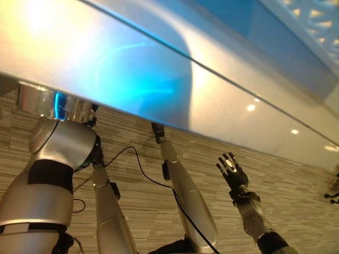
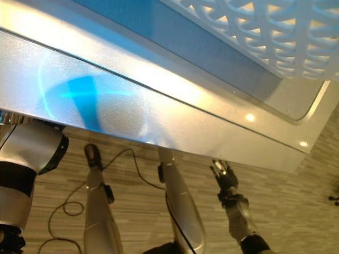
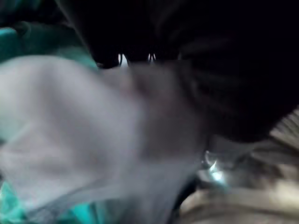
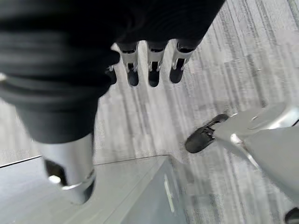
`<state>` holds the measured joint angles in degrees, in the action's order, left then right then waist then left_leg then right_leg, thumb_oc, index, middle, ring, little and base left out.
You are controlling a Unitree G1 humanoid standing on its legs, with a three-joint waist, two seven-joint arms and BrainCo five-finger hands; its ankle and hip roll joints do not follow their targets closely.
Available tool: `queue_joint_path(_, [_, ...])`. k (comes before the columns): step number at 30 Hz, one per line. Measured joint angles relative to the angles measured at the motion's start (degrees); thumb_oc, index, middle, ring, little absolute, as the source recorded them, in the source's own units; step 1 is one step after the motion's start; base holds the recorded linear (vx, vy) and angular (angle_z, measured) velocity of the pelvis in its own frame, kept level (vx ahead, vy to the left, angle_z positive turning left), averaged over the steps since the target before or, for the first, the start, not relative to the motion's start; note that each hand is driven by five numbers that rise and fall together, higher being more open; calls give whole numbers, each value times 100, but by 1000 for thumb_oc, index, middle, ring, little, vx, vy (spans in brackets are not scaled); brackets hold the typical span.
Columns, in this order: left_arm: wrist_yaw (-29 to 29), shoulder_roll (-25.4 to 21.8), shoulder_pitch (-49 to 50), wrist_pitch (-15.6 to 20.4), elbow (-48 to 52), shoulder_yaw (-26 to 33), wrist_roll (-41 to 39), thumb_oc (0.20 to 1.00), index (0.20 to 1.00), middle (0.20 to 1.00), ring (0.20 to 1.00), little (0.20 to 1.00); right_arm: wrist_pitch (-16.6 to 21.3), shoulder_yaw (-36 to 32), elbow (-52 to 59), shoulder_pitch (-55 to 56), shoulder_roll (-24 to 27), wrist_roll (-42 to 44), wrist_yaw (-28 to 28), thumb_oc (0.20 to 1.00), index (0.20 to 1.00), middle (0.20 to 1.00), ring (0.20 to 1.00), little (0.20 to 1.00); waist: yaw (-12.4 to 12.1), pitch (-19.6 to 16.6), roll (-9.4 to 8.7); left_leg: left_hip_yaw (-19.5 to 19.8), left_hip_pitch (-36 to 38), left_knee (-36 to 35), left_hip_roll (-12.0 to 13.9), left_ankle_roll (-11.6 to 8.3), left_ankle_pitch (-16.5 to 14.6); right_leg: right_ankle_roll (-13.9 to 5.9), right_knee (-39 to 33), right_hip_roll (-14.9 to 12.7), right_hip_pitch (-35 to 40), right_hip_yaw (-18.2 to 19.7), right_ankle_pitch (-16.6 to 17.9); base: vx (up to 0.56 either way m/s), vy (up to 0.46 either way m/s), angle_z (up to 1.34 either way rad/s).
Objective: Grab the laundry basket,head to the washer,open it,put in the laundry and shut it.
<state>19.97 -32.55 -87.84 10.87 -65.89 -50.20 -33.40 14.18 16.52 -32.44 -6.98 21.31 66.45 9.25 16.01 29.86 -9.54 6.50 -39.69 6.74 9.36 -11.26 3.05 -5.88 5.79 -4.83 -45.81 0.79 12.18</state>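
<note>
My right hand (image 1: 233, 172) hangs low beside me over the striped carpet floor (image 1: 296, 206), fingers straight and spread, holding nothing; its own wrist view shows the dark fingertips (image 4: 153, 78) pointing loosely at the floor with no cloth or handle among them. Of my left hand I cannot tell the state: its wrist view shows soft pale-grey cloth (image 3: 79, 140) very close up, with teal fabric (image 3: 28, 42) at the edges, and the fingers are lost in it.

Above the right hand runs the smooth silver-grey top of the washer (image 1: 159, 69). On it, toward the far right, sits the white laundry basket (image 2: 275, 37) with its lattice wall of open loops.

I judge the basket to be light, stiff plastic, a little slick, best taken by the rim or through the lattice openings. The laundry looks limp and light; it should bunch easily, so a deep handful from the middle ought to keep the ends from trailing.
</note>
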Motion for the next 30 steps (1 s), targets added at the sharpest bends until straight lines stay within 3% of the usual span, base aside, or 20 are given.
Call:
queue_joint_path(3, [-391, -84, -32, -212, -104, -256, 424, 1000, 1000, 1000, 1000, 1000, -111, -58, -28, -28, 35, 0, 97, 1000, 1000, 1000, 1000, 1000, -40, 1, 5, -30, 72, -131, -13, 4, 89, 9, 9, -22, 3, 13, 7, -14, 35, 1])
queue_joint_path(4, [-569, -81, -101, -496, -475, -626, 1585, 1000, 1000, 1000, 1000, 1000, -277, -60, -201, -34, 34, 0, 183, 1000, 1000, 1000, 1000, 1000, -103, 2, 6, -40, 139, -132, -26, 1, 114, 16, 111, -23, 2, 28, 5, -31, 25, 1])
queue_joint_path(6, [-571, -51, -105, -736, -517, -672, 2225, 1000, 1000, 1000, 1000, 1000, -389, 2, -266, -30, 30, 2, 236, 1000, 1000, 1000, 1000, 1000, -133, -1, 8, -20, 184, -142, -46, -10, 137, 30, 159, -42, 33, 22, -8, -33, 31, 6])
queue_joint_path(8, [-463, -133, -136, -961, -477, -1193, 3997, 1000, 1000, 1000, 1000, 1000, -443, 158, -307, 3, 2, 6, 262, 1000, 1000, 1000, 1000, 1000, -162, -1, 8, 35, 212, -139, -99, 4, 182, 22, 223, -88, 60, 8, -16, -37, 66, 13])
queue_joint_path(10, [-357, -105, -60, -1142, -421, -1130, 5030, 1000, 1000, 1000, 1000, 1000, -482, 227, -357, 0, 3, 12, 304, 1000, 1000, 1000, 1000, 1000, -238, -2, 9, 35, 299, -121, -136, 19, 176, 14, 228, -124, 165, 25, -19, -38, 99, 5])
queue_joint_path(13, [-522, -181, 414, -1327, -1, -848, 5878, 1000, 1000, 1000, 1000, 1000, -488, 113, -428, -19, -5, 12, 320, 1000, 1000, 1000, 1000, 1000, -317, -12, 12, -20, 512, -114, -160, 29, 164, -25, 174, -133, 367, 108, -44, -23, 93, -4])
queue_joint_path(14, [-601, -270, 513, -1353, 150, -784, 5882, 1000, 1000, 1000, 1000, 1000, -499, 31, -455, -27, -11, 5, 303, 1000, 1000, 1000, 1000, 1000, -366, -13, 13, -38, 564, -108, -169, 31, 166, -37, 167, -139, 416, 121, -25, -29, 165, -19])
queue_joint_path(15, [-852, -724, 1250, -1373, 1139, -131, 5916, 1000, 1000, 1000, 1000, 1000, -574, -158, -474, -25, -56, -30, 200, 1000, 1000, 1000, 1000, 1000, -365, -8, 27, -122, 752, -85, -164, 69, 137, -4, 144, -132, 571, 176, 10, -20, 135, -19])
queue_joint_path(17, [-1081, -949, 2309, -1460, 2051, 684, 5911, 1000, 1000, 1000, 1000, 1000, -676, -271, -606, -4, -73, -123, 103, 1000, 1000, 1000, 1000, 1000, -391, -20, 76, -165, 1001, -53, -143, 64, 63, -6, 99, -118, 841, 187, -1, -9, 116, -14])
queue_joint_path(18, [-1220, -959, 3089, -1483, 2607, 1147, 5903, 1000, 1000, 1000, 1000, 1000, -743, -399, -598, 128, -64, -220, 66, 1000, 1000, 1000, 1000, 1000, -458, -52, 154, -178, 1136, 66, -131, 84, -48, -5, 93, -99, 1024, 185, -47, 22, 128, -5])
queue_joint_path(19, [-1304, -999, 3379, -1498, 2801, 1161, 5866, 1000, 1000, 1000, 1000, 1000, -784, -476, -658, 177, -84, -279, 65, 1000, 1000, 1000, 1000, 1000, -533, -68, 191, -162, 1181, 107, -138, 80, -75, -39, 94, -102, 1094, 185, -90, 21, 129, -1])
queue_joint_path(21, [-1433, -967, 4454, -1476, 3478, 2214, 5795, 1000, 1000, 1000, 1000, 1000, -879, -700, -708, 179, -184, -452, 49, 1000, 1000, 1000, 1000, 1000, -563, -69, 226, -178, 1238, 319, -137, 106, -235, -52, 114, -104, 1226, 207, -130, 31, 109, -5])
queue_joint_path(23, [-1535, -975, 5699, -1505, 3868, 2722, 5571, 1000, 1000, 1000, 1000, 1000, -962, -794, -842, 185, -255, -679, -32, 1000, 1000, 1000, 1000, 1000, -674, -65, 261, -222, 1455, 563, -174, 135, -406, -49, 130, -103, 1517, 249, -168, 67, 191, -15])
queue_joint_path(25, [-1648, -580, 7275, -1498, 4447, 3694, 5241, 1000, 1000, 1000, 1000, 1000, -1051, -1057, -979, 218, -402, -912, -39, 1000, 1000, 1000, 1000, 1000, -720, -65, 261, -332, 1774, 927, -150, 196, -698, -87, 148, -92, 1927, 363, -229, 55, 203, -29])
queue_joint_path(27, [-1768, -130, 8079, -1495, 4501, 3823, 4914, 1000, 1000, 1000, 1000, 1000, -1062, -1186, -1153, 344, -359, -1033, -46, 1000, 1000, 1000, 1000, 1000, -814, -125, 330, -422, 2030, 1171, -197, 322, -946, -123, 210, -142, 2242, 484, -365, 65, 390, -33])
queue_joint_path(28, [-1940, 260, 8562, -1361, 4578, 3970, 4297, 1000, 1000, 1000, 1000, 1000, -1119, -1607, -1718, 95, -541, -1344, -55, 1000, 1000, 1000, 1000, 1000, -995, -128, 287, -652, 2332, 1533, -323, 672, -1175, -243, 280, -213, 2521, 705, -373, 82, 375, -47])
queue_joint_path(29, [-2011, 412, 8659, -1331, 4523, 3661, 4028, 1000, 1000, 1000, 1000, 1000, -1125, -1618, -1870, 111, -533, -1461, -128, 1000, 1000, 1000, 1000, 1000, -1072, -176, 344, -746, 2540, 1659, -427, 644, -1272, -323, 223, -240, 2742, 822, -320, 97, 353, -46])
queue_joint_path(30, [-2112, 473, 8639, -1288, 4485, 3268, 3817, 1000, 1000, 1000, 1000, 1000, -1125, -1595, -2030, 112, -520, -1607, -158, 1000, 1000, 1000, 1000, 1000, -1063, -244, 447, -746, 2646, 1826, -516, 796, -1389, -402, 62, -342, 3020, 834, -329, 104, 226, -26])
